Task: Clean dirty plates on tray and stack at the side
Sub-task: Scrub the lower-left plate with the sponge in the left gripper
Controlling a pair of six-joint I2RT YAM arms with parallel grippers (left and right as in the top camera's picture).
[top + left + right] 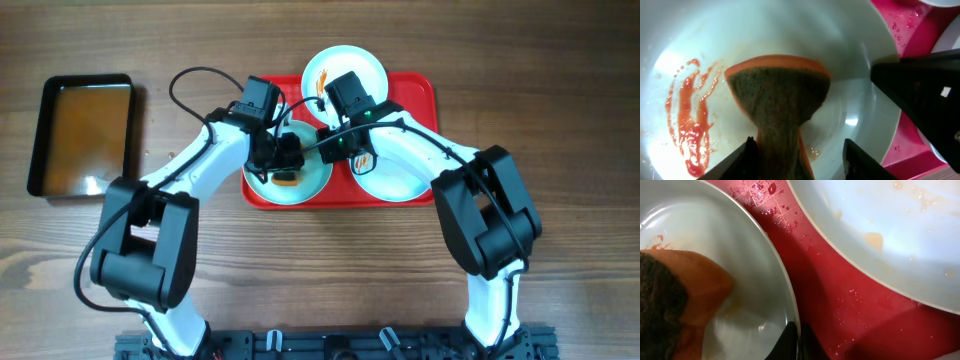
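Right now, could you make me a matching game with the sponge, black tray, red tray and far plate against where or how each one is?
Things:
1 sponge
2 black tray
3 red tray
4 far plate

States:
a has a bare brown bottom
b sticks out past the red tray's far edge
c lies in the smeared plate
d carries the plates

Pairs: 1-c, 2-a, 3-d, 4-b

Two arms of white rounded shells and bulky black joint housings: left arm (pixel 190 165), right arm (pixel 430 160). Thin black cable (pixel 180 76) looping off the left arm's far end, another black cable (pixel 330 140) across the right wrist. Small green light (pixel 367 113) there. Matte black wedge-shaped fingers (pixel 740 165).
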